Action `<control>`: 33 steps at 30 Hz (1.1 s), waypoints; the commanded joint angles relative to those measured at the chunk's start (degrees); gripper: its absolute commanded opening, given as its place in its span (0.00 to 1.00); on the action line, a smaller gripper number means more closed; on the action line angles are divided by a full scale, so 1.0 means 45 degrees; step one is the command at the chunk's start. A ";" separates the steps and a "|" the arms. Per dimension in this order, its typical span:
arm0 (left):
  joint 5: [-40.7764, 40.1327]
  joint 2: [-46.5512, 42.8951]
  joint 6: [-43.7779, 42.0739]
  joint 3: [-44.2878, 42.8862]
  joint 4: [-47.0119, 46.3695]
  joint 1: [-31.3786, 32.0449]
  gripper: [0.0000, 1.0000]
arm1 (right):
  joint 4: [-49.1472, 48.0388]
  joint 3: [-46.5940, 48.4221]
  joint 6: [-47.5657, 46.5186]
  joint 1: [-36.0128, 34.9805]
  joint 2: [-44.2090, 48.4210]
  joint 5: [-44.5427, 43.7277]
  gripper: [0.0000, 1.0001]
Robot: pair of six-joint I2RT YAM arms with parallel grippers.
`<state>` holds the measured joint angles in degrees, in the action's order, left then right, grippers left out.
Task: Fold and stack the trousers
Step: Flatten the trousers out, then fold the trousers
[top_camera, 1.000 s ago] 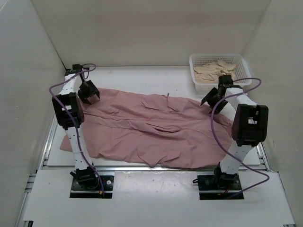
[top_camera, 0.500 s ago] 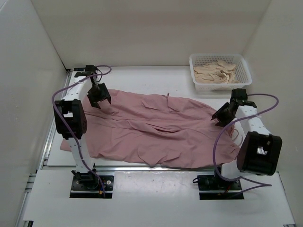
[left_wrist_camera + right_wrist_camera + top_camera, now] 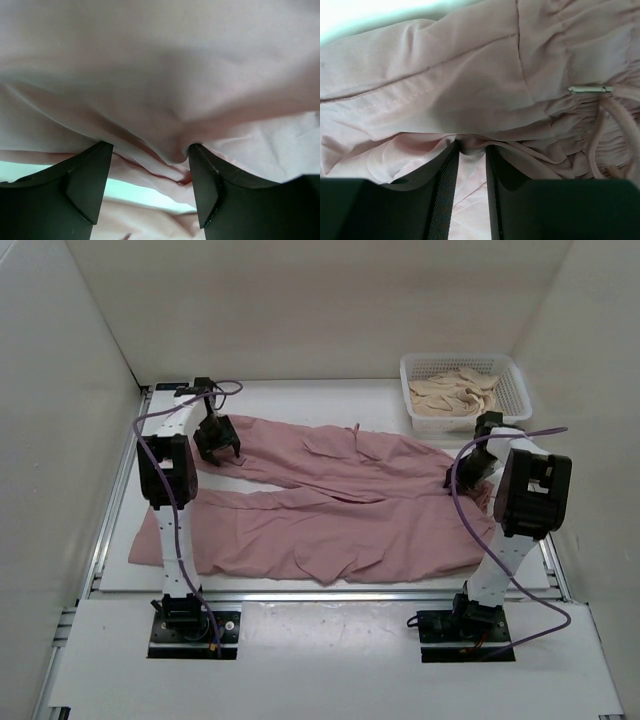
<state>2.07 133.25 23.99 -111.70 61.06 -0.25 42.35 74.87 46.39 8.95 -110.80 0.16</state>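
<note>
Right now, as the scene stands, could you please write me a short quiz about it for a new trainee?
1. True or false: the white basket is empty.
2. The left tool has its fingers wide apart. What is between the fingers of the right tool? A) a fold of the trousers B) the basket rim C) nothing
3. Fill in: the drawstring of the trousers shows in the ___ wrist view.
Key: 1 false; 2 A; 3 right.
</note>
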 commanded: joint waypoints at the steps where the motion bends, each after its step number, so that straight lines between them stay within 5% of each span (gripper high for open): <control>1: 0.0379 0.0640 0.0021 -0.1967 0.0239 -0.0100 0.74 | 0.0334 0.1015 0.0531 0.0042 -0.0900 -0.0486 0.33; 9: 0.1629 0.3807 0.0293 -0.7675 0.1354 -0.0451 0.74 | -0.0050 0.2446 -0.0288 -0.0444 -0.0441 -0.0486 0.45; 13: 0.2004 0.2094 0.0294 -0.6803 0.0867 -0.0745 0.76 | -0.0231 0.1861 -0.1148 -0.0973 0.1494 -0.1012 0.78; 16: 0.1533 -0.0561 0.0082 -0.4968 0.0533 -0.0861 0.81 | -0.0348 0.1274 -0.1499 -0.1091 0.3388 -0.1169 0.91; 19: 0.0656 -0.3334 -0.0232 -0.2646 0.0377 -0.0997 0.81 | -0.0076 0.0376 -0.1968 -0.1091 0.5302 -0.1422 0.92; 20: 0.0538 -0.4038 -0.0233 -0.1865 0.0164 -0.1134 0.71 | -0.0075 0.0142 -0.2085 -0.1091 0.6177 -0.1423 0.79; 22: 0.0769 -0.6101 -0.0233 0.0964 -0.0168 -0.1310 0.33 | 0.0236 -0.0697 -0.2321 -0.1091 0.7099 -0.1423 0.46; 23: 0.0771 -0.6772 -0.0117 0.1999 -0.0537 -0.1311 0.17 | 0.0354 -0.0990 -0.2437 -0.1091 0.7954 -0.1423 0.04; 28: 0.1006 -0.9626 0.1249 0.8935 -0.1574 -0.1702 0.10 | 0.1075 -0.2866 -0.2828 -0.1091 1.0594 -0.1093 0.00; 30: 0.1006 -0.9748 0.1582 1.0845 -0.2080 -0.1702 0.10 | 0.1427 -0.3647 -0.3003 -0.0973 1.1144 -0.0898 0.06; 33: 0.0985 -0.9301 0.1431 1.1832 -0.2707 -0.1702 0.31 | 0.1720 -0.4641 -0.3512 -0.0856 1.1985 0.0176 0.11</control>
<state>6.39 88.62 29.23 -62.65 52.97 -7.81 47.09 56.99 34.02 4.58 -59.77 -3.22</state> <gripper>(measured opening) 0.263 0.100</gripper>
